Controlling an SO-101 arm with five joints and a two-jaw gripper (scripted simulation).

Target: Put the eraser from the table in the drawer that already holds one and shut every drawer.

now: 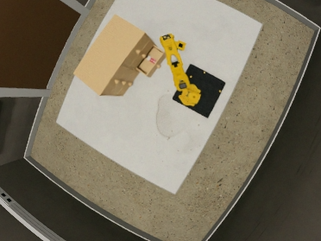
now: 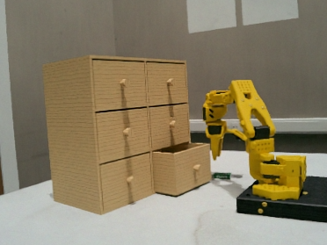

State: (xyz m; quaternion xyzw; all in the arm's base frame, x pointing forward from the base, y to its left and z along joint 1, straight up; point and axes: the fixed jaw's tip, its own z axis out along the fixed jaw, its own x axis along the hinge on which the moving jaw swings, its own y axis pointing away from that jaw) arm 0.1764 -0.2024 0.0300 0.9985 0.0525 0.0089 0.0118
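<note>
A tan cabinet (image 1: pixel 110 53) (image 2: pixel 70 128) holds two columns of three drawers. The bottom right drawer (image 1: pixel 158 66) (image 2: pixel 180 169) is pulled out; the others are shut. In the top view a white and red eraser (image 1: pixel 152 60) lies inside it. A small green and white eraser (image 2: pixel 221 175) lies on the table just right of the open drawer; the arm hides it from above. My gripper (image 2: pixel 215 154) (image 1: pixel 166 43) points down beside the drawer's right side, above the table eraser. Its fingers stand a little apart with nothing between them.
The arm's black base plate (image 1: pixel 207 85) (image 2: pixel 281 205) sits right of the cabinet. The white table top (image 1: pixel 129 130) is ringed by a speckled border (image 1: pixel 242 156). A faint stain (image 1: pixel 170 115) marks the table in front of the base.
</note>
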